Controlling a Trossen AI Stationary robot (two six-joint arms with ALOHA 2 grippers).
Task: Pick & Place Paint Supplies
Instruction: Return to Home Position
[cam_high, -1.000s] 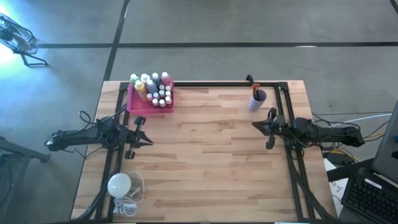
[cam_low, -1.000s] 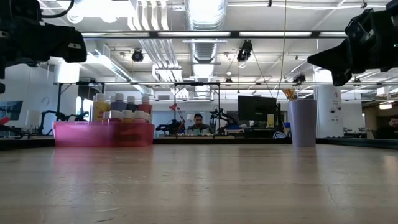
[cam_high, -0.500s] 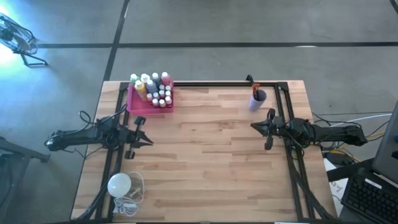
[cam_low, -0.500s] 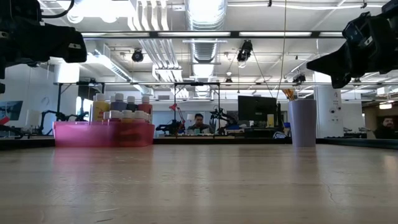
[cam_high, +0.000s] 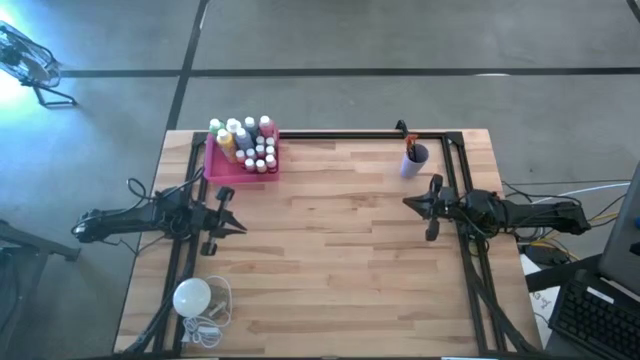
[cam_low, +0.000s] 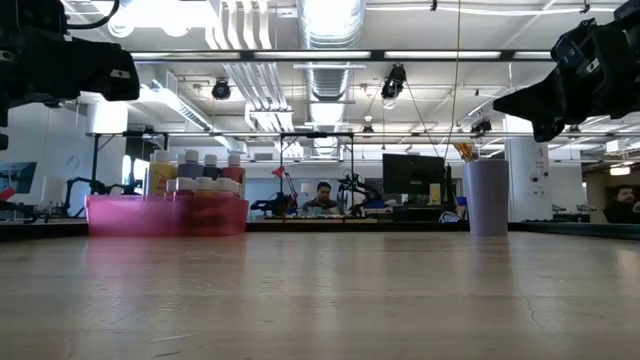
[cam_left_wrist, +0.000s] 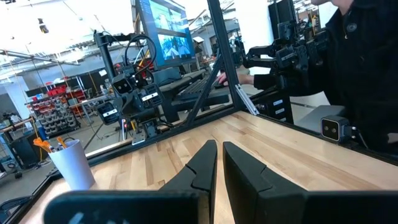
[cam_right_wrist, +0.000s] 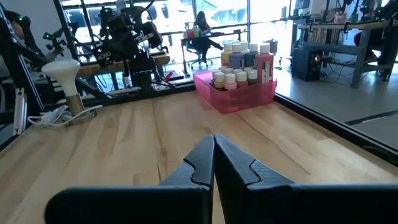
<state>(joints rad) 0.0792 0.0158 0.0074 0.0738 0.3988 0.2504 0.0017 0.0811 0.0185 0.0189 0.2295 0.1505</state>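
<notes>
Several white-capped paint bottles (cam_high: 245, 143) stand in a pink tray (cam_high: 222, 168) near the table's far left; the right wrist view shows them too, bottles (cam_right_wrist: 244, 62). A lavender cup (cam_high: 412, 162) with brushes (cam_high: 409, 143) stands on its base at the far right, also seen as cup (cam_left_wrist: 73, 164). My left gripper (cam_high: 241, 227) hovers shut over the left side, pointing right, near of the tray. My right gripper (cam_high: 406, 203) hovers shut over the right side, pointing left, near of the cup. Both sit above the tabletop in the low view.
A white round bulb with a coiled cord (cam_high: 194, 298) lies at the table's near left corner. Black frame rails (cam_high: 340, 135) run along the far edge and down both sides. Bare wood (cam_high: 330, 240) lies between the grippers. A person (cam_left_wrist: 367, 74) stands beyond the table's near edge, toward the right corner.
</notes>
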